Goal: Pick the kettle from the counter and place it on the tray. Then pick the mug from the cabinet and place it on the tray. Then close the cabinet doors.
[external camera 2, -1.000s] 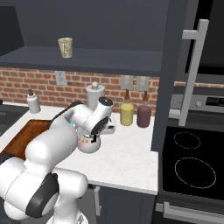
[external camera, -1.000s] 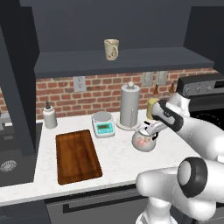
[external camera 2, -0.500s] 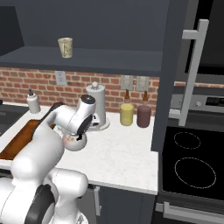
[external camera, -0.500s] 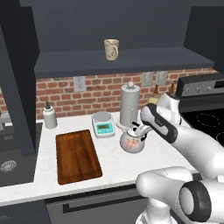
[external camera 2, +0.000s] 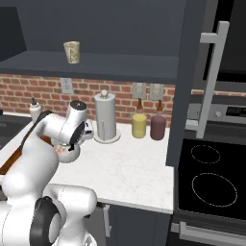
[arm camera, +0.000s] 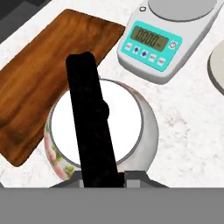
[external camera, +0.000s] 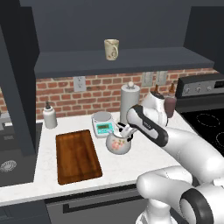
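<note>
We held the kettle (external camera: 118, 144) by its arched black handle (arm camera: 91, 127), our hand (external camera: 124, 130) clamped on it. It hung over the white counter (external camera: 144, 153), just beside the right edge of the tray (external camera: 76, 155) and in front of the small scale (external camera: 103, 124). The mug (external camera: 111, 49) stood on the cabinet shelf (external camera: 122, 61) above. We could not tell whether the kettle touched the counter.

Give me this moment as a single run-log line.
phase: carrying to tray | gripper: shut on small white floral kettle | kettle: beside dark-brown wooden tray, not on it | cream mug: on cabinet shelf
</note>
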